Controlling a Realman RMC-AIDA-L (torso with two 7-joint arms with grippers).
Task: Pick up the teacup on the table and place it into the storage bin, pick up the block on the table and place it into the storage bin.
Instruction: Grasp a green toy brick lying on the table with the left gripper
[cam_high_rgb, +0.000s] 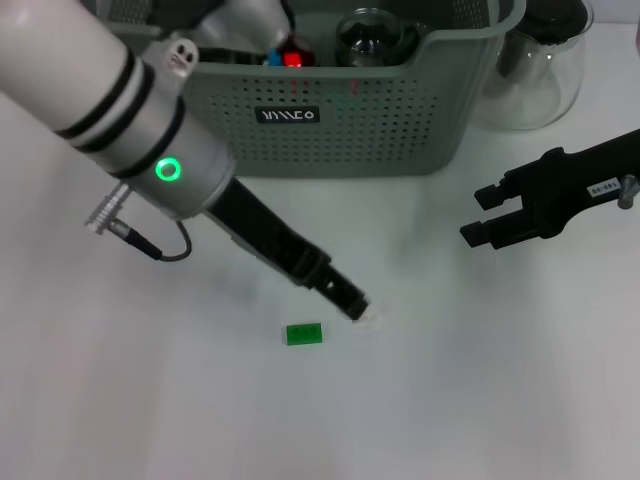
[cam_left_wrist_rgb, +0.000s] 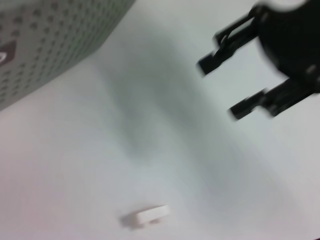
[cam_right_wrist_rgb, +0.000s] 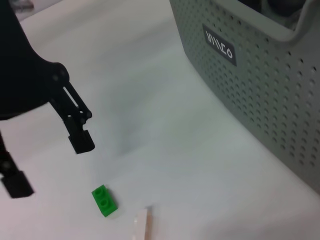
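Green block (cam_high_rgb: 304, 333): a small two-stud brick, flat on the white table (cam_high_rgb: 480, 400), well in front of the storage bin (cam_high_rgb: 340, 130) and touching nothing.

- **The grasp:** Best taken low and centred. Bring the left gripper (cam_high_rgb: 352, 302) over it and square the jaws across the short sides. Descend until the pads bracket the body, then close gently to avoid skidding so light a piece.
- **Left gripper:** Just beside the block on the bin's side, jaws spread wide, holding nothing.
- **Small white piece (cam_high_rgb: 368, 320):** Close by the fingertips; not to be nudged.
- **Right gripper (cam_high_rgb: 485, 215):** Off the bin's front right corner, jaws parted, empty.
- **Inside the bin:** A glass vessel (cam_high_rgb: 375, 35), probably the teacup.
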